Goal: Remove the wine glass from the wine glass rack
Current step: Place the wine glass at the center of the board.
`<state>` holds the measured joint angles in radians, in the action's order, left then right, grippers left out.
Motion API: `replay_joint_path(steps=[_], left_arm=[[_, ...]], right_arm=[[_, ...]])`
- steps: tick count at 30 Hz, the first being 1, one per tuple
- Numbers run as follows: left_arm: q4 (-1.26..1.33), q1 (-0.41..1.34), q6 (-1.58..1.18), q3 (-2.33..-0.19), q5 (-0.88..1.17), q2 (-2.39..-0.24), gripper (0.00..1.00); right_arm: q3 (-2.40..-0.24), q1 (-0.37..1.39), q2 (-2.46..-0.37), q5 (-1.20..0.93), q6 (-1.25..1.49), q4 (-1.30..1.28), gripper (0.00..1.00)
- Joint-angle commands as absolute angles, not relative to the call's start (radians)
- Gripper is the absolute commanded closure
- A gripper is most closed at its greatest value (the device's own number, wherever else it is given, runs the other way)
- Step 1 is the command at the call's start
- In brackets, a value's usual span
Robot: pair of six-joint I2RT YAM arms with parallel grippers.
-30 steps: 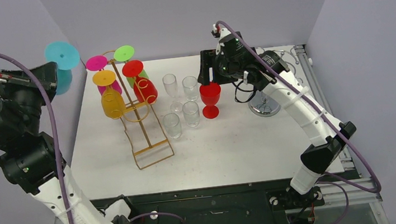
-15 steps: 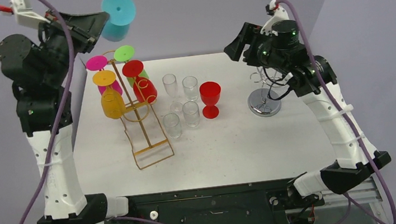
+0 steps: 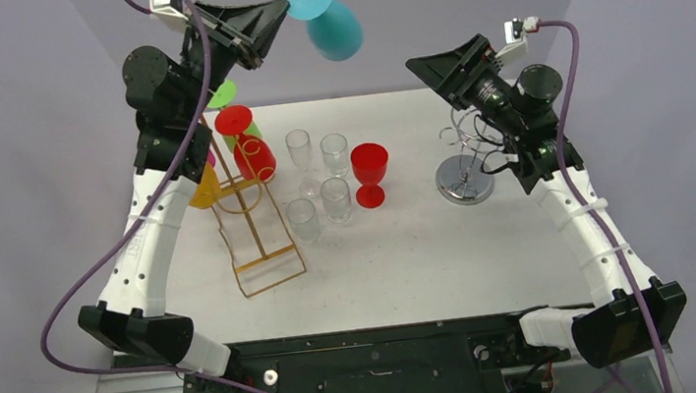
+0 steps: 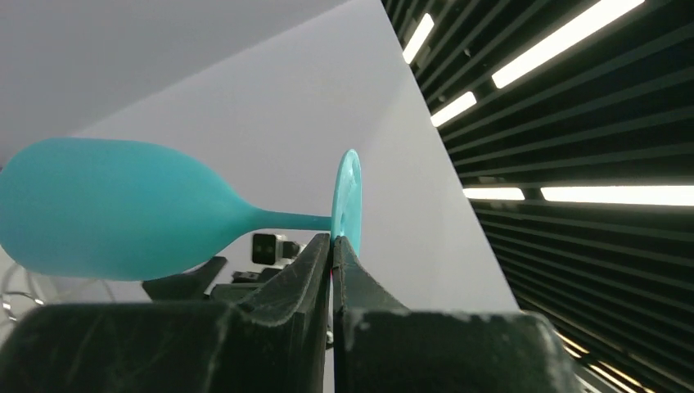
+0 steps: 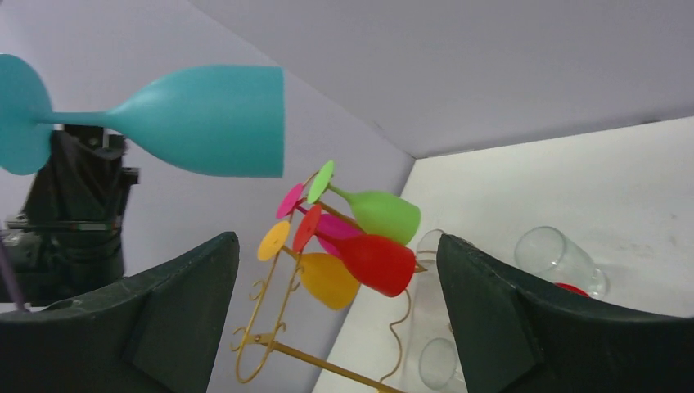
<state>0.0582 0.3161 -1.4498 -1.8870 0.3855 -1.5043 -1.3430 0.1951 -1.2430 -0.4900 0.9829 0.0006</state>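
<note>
Fingers point(image 4: 304, 274) of our left gripper point(image 4: 331, 246) are pressed together on the foot of the teal wine glass point(image 4: 123, 209), pinching its round base at the rim. We see the glass held high in the air, above the back of the table point(image 3: 448, 244) and well clear of the gold wire rack point(image 3: 255, 237), lying roughly sideways, its opaque bowl pointing away from the arm. Our right gripper point(image 3: 430, 66) hangs high over the table's right side, fingers spread wide, holding nothing.
</note>
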Motion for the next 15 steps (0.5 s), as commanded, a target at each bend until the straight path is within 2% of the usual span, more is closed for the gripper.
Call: replay_joint_path(steps=[1,7,15], left_arm=[[0.348,0.365,-1.713,-1.837,0.407,-1.508,1.0],[0.49,0.417,-1.881,-1.768,0.402,-1.531,1.0],[0.577,0.455,-1.953,-1.655,0.394,-1.517,1.0]], right_arm=[[-1.267,0.195,-1.195,-0.577,1.177,0.428,0.14],[-1.249,0.219,-1.228,-0.568,1.242,0.574,0.14],[-1.236,0.243,-1.266,-0.583,1.339,0.772,0.16]])
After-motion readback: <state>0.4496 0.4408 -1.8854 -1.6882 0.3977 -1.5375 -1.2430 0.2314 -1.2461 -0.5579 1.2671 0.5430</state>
